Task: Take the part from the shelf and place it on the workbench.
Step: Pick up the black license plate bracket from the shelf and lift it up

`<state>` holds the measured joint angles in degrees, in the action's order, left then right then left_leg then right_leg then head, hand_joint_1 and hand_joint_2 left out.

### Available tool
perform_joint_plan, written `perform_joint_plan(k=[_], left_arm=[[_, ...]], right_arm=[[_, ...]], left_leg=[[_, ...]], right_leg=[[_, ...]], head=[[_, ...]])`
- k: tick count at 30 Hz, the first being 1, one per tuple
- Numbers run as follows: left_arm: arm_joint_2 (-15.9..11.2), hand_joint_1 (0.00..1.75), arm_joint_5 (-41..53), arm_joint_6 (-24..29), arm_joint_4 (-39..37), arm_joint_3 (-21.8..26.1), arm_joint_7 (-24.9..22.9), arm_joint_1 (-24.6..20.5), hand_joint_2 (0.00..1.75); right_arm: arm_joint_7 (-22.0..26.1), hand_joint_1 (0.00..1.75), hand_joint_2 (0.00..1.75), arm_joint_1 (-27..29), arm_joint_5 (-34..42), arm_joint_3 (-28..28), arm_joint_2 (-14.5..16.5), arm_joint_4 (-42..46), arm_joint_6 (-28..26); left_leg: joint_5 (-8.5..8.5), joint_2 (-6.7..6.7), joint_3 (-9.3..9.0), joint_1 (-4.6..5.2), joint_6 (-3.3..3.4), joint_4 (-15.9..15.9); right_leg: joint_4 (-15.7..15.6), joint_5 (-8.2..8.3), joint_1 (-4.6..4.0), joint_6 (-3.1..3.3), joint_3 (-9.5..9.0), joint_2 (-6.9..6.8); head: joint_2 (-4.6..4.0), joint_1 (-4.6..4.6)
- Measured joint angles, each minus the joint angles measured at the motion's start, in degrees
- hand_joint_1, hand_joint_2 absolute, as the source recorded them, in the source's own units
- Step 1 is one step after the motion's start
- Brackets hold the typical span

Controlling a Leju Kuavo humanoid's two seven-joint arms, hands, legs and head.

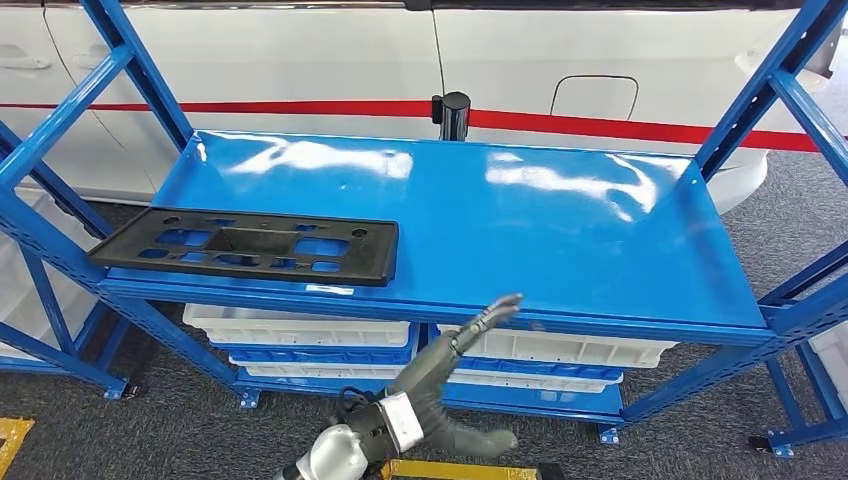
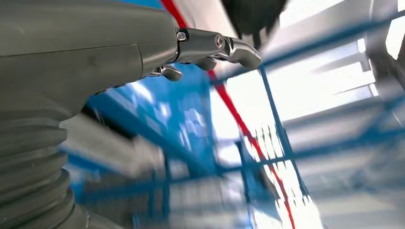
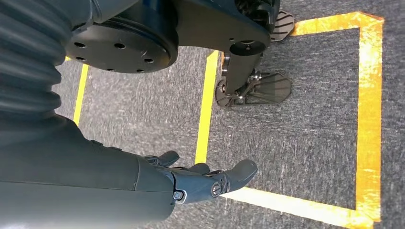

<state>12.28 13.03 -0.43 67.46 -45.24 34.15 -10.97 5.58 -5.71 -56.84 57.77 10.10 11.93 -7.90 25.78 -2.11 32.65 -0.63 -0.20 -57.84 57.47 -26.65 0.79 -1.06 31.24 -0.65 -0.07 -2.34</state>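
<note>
The part (image 1: 245, 245) is a flat black panel with several cut-outs. It lies at the left front of the blue shelf board (image 1: 560, 230). My left hand (image 1: 455, 365) is raised below the shelf's front edge near the middle, to the right of the part and apart from it, with its fingers stretched out and nothing in them. The left wrist view shows the same left hand (image 2: 210, 47) empty, against a blurred blue frame. My right hand (image 3: 205, 179) hangs above the grey floor with its fingers apart and empty.
White bins (image 1: 310, 330) sit on the lower shelf level. Blue uprights (image 1: 140, 80) and braces frame both sides. A white car (image 1: 600, 60), a red barrier belt and a black post (image 1: 453, 115) stand behind. Yellow tape (image 3: 367, 119) marks the floor.
</note>
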Motion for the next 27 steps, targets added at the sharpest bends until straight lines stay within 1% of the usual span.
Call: perform_joint_plan(k=[3, 5, 6, 8, 10, 12, 19, 23, 27], left_arm=[[-1.0, 0.0, 12.6, 16.7, 3.1, 1.8, -3.8, 1.4, 1.75], [-1.8, 0.0, 21.9, 26.1, 4.6, 3.3, -6.9, 2.5, 1.75], [-2.2, 0.0, 26.0, 29.8, 5.2, 4.1, -8.1, 3.1, 1.75], [-2.9, 0.0, 31.4, 34.5, 6.0, 5.6, -9.8, 4.2, 1.75], [-3.4, 0.0, 33.3, 36.1, 6.7, 6.7, -10.5, 5.1, 1.75], [-3.9, 0.0, 33.7, 36.4, 7.1, 7.4, -10.7, 5.6, 1.75], [-4.6, 0.0, 39.7, 40.3, 8.5, 10.0, -12.5, 7.5, 1.75], [-4.7, 0.0, 41.4, 40.5, 9.4, 12.5, -12.3, 8.6, 1.75], [-4.8, 0.0, 40.7, 40.5, 9.4, 14.6, -13.0, 8.8, 1.75]], right_arm=[[0.0, 0.0, 1.75, 0.2, 1.2, 1.1, 0.0, 0.0, -0.5], [0.0, 0.0, 1.75, 0.3, 1.7, 1.8, 0.0, 0.0, -0.8], [0.0, 0.0, 1.75, 0.3, 1.8, 2.1, 0.0, 0.0, -0.9], [0.0, 0.0, 1.75, 0.3, 1.9, 2.6, 0.0, 0.0, -1.0], [0.0, 0.0, 1.75, 0.4, 1.9, 3.0, 0.0, 0.0, -1.0], [0.0, 0.0, 1.75, 0.4, 1.9, 3.2, 0.1, 0.0, -1.0], [0.0, 0.0, 1.75, 0.4, 1.8, 3.8, 0.3, 0.0, -1.0], [0.0, 0.0, 1.75, 0.4, 1.7, 3.8, 0.3, 0.0, -1.0], [0.0, 0.0, 1.75, 0.4, 1.5, 3.8, 0.3, 0.0, -1.0]], left_leg=[[0.0, 0.0, -0.01, -0.01, 0.0, 0.0], [0.0, 0.0, -0.01, -0.01, 0.0, 0.0], [0.0, 0.0, -0.01, -0.02, 0.0, 0.0], [0.0, 0.0, -0.01, -0.02, 0.0, 0.0], [0.0, 0.0, 0.0, -0.01, 0.0, 0.0], [0.0, 0.0, 0.01, 0.0, 0.0, 0.0], [0.0, 0.0, 0.01, 0.01, 0.0, 0.0], [0.0, 0.0, 0.0, 0.0, 0.0, 0.0], [0.0, 0.0, 0.0, 0.0, 0.0, 0.0]], right_leg=[[0.0, 0.0, -0.01, 0.0, -0.01, 0.0], [0.0, 0.0, -0.01, 0.0, -0.01, 0.0], [0.0, 0.0, -0.01, 0.0, 0.0, 0.0], [0.0, -0.01, -0.02, 0.01, 0.01, 0.0], [0.0, -0.01, -0.02, 0.01, 0.02, 0.0], [0.0, -0.01, -0.01, 0.0, 0.02, 0.0], [0.0, -0.01, -0.01, 0.0, 0.01, 0.0], [0.0, -0.01, 0.0, 0.0, 0.01, 0.0], [0.0, -0.01, -0.01, 0.0, 0.01, 0.0]], head=[[0.0, 0.0], [0.0, -0.01], [0.0, -0.01], [0.0, -0.01], [0.0, -0.01], [0.0, -0.01], [0.0, 0.01], [0.0, 0.01], [0.0, -0.01]])
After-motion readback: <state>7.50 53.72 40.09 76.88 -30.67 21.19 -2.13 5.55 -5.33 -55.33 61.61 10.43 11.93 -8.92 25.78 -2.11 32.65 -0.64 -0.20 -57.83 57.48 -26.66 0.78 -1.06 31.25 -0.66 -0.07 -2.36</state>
